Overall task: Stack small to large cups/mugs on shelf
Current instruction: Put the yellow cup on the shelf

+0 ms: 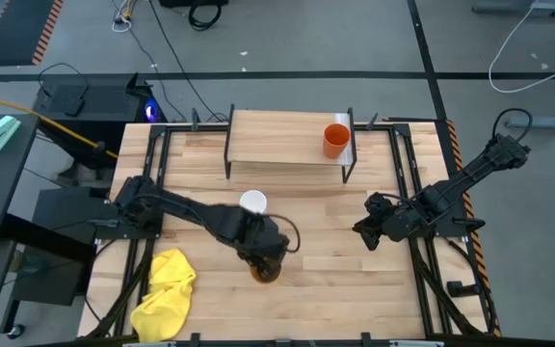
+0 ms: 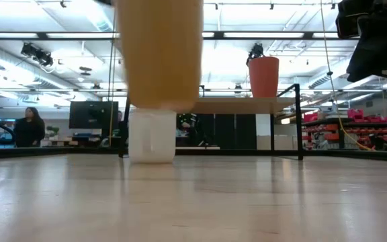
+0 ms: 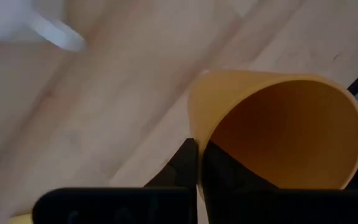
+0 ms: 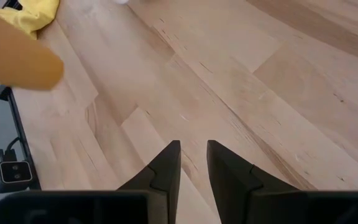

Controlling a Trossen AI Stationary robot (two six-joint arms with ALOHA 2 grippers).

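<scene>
My left gripper (image 1: 263,258) is near the table's middle, shut on the yellow-orange cup (image 1: 266,271), which looms large and raised in the low view (image 2: 160,54). The white mug (image 1: 253,201) stands on the tabletop just beyond it, toward the shelf. The red-orange cup (image 1: 335,140) stands upright on the right end of the light-wood shelf (image 1: 277,140). My right gripper (image 1: 367,229) hovers over the table's right half with a narrow gap between its fingers (image 4: 193,155) and nothing in it. My left gripper holds the yellow-orange cup by its rim (image 3: 199,140), at the side nearest the wrist. One finger (image 3: 225,171) is inside the cup and the other (image 3: 182,165) outside, with the wall pinched between them. The cup hangs upright, its base (image 2: 160,104) lifted clear of the table.
A crumpled yellow cloth (image 1: 165,294) lies by the table's near left corner. Black frame rails run along the left and right table edges. Bare wood lies between the shelf and my right gripper. A person (image 2: 29,128) stands far off in the room behind.
</scene>
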